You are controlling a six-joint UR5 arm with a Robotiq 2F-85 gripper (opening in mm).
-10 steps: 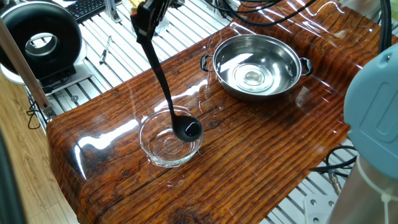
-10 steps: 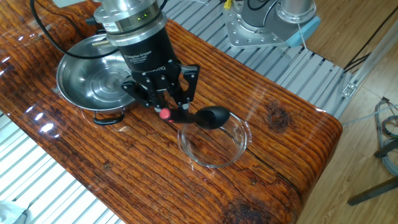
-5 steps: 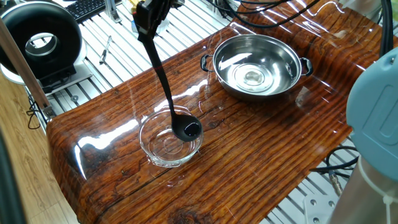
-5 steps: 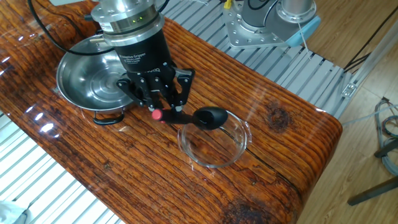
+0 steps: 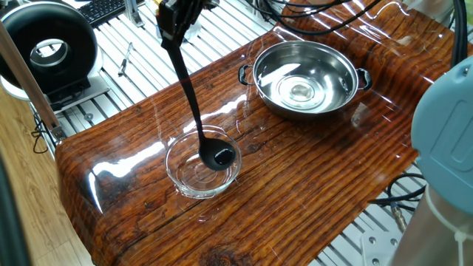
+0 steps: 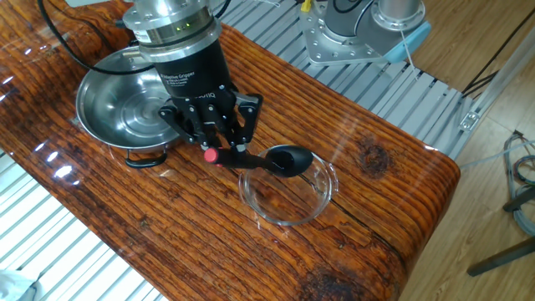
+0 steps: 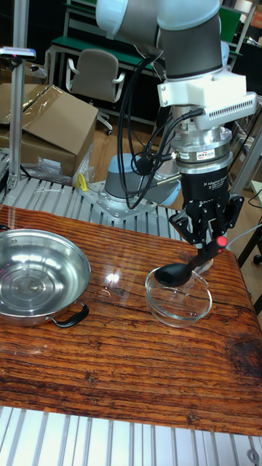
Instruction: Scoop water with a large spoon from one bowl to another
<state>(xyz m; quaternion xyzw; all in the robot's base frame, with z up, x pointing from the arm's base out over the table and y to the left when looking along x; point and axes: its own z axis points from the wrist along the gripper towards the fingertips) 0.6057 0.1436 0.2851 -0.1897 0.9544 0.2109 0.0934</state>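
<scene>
The large spoon (image 5: 191, 96) is a black ladle that slants down from my gripper (image 5: 174, 22), which is shut on its red-tipped end (image 6: 211, 155). Its cup (image 5: 220, 157) hangs just inside the clear glass bowl (image 5: 174, 174), over the right half. From the other side the cup (image 6: 289, 159) sits above the glass bowl's rim (image 6: 266, 213). The steel bowl (image 5: 334, 71) with two handles stands apart to the right. Water shows as glints at its bottom (image 5: 299, 90). In the tall view my gripper (image 7: 208, 234) holds the spoon above the glass bowl (image 7: 156, 301), with the steel bowl (image 7: 73, 261) at left.
A black round device (image 5: 48, 48) and a keyboard (image 5: 103, 9) lie beyond the wooden table's left end, on slatted aluminium framing (image 5: 148, 55). The arm's base (image 6: 355, 33) is mounted behind the table. A cardboard box (image 7: 51, 131) and a chair (image 7: 94, 76) stand further back.
The gripper has shifted slightly, and the spoon's cup has moved a little further in over the glass bowl and lower. Both bowls have stayed put.
</scene>
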